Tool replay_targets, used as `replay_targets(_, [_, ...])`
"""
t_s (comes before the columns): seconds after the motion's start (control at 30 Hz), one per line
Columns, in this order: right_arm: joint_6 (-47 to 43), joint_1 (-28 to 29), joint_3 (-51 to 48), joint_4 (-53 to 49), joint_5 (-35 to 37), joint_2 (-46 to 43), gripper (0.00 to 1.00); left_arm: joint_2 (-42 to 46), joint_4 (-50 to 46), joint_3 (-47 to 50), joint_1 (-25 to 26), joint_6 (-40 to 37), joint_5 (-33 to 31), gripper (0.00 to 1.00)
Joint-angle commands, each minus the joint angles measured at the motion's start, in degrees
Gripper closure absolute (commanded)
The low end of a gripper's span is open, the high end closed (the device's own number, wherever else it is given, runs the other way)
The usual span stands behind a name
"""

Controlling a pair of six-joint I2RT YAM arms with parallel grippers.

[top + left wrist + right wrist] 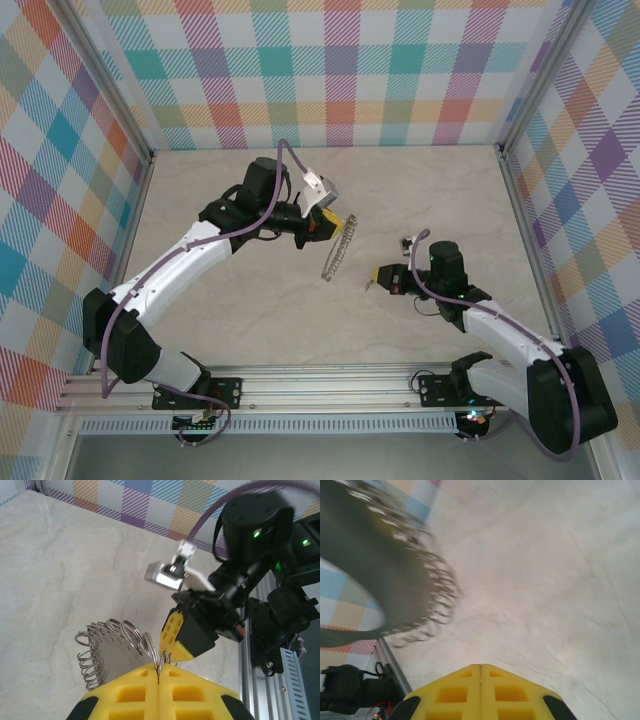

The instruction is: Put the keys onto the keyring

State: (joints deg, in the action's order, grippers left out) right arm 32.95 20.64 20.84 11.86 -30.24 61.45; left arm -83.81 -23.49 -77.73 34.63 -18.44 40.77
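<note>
Pale marbled tabletop (250,320), pastel plaid walls (340,70) around it, aluminium rail (330,385) at near edge

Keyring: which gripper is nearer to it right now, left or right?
Left. The left gripper has its jaws shut on the keyring. The right gripper is apart from it, just off its right side and closer to the arm bases.
</note>
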Motion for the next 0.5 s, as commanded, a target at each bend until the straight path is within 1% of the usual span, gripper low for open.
replay_targets(0.0, [1.8, 0.0, -1.2, 4.5, 3.2, 3.1, 1.0, 1.7, 3.0, 0.8, 0.5, 1.4, 0.7, 1.0])
replay_targets(0.17, [1.9, -0.1, -0.7, 5.8, 4.7, 9.4, 1.0, 1.2, 3.6, 1.6, 0.5, 2.6, 1.5, 1.0])
replay_targets(0.4, [2.4, -0.1, 1.5, 8.0, 4.3, 17.7, 0.99, 0.6, 4.1, 2.0, 0.5, 3.6, 2.1, 1.0])
replay_targets(0.43, [2.5, -0.1, 1.9, 8.3, 4.1, 18.5, 0.93, 0.6, 4.0, 2.0, 0.5, 3.7, 2.1, 1.0])
replay_targets(0.47, [2.7, -0.1, 2.2, 8.7, 3.9, 18.9, 0.84, 0.6, 4.0, 2.0, 0.5, 3.8, 2.2, 1.0])
